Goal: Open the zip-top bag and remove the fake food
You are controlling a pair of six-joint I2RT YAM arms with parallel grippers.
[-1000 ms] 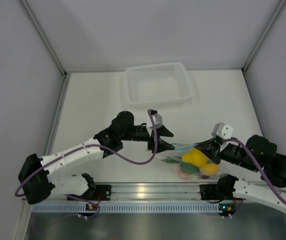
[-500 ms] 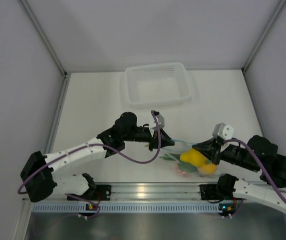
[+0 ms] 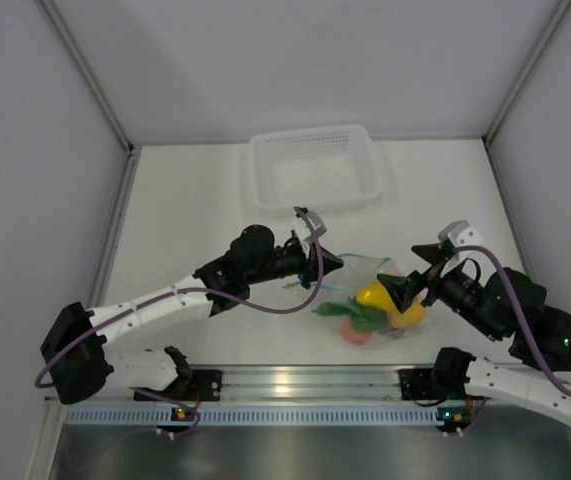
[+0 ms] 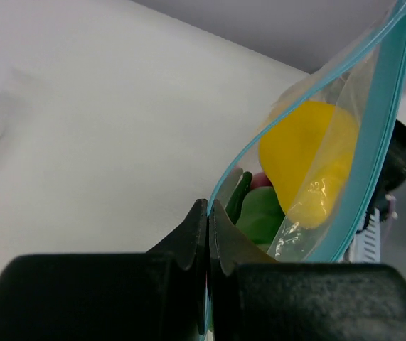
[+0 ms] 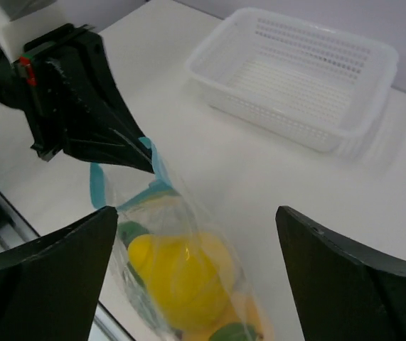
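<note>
In the overhead view the zip-top bag (image 3: 369, 276) sits at the lower centre of the frame, between the two claws, with the fake food (image 3: 377, 308) bunched in its lower part. The left claw (image 3: 333, 266) reaches in from the left. Its own camera shows its fingers (image 4: 188, 238) pressed together on the light blue zip strip (image 4: 375, 135) at one end of the bag's mouth, the clear plastic hanging to the right of the pinch. Inside, a yellow pepper (image 4: 303, 160) lies uppermost, with a green pepper (image 4: 262, 214) and a slim green chili (image 4: 239, 200) below it toward the lower centre of that view. A small reddish piece shows between them, too hidden to name. The right claw (image 5: 195, 212) comes in from the right of the overhead frame, and its camera shows its fingers (image 5: 43, 284) spread wide, one at each lower corner, with the bag between them. I cannot tell whether either finger touches the plastic, nor whether the bag's bottom rests on the desk (image 3: 190, 215). A white mesh basket (image 3: 313, 168) stands at the upper centre of the overhead view, well apart from the bag.
</note>
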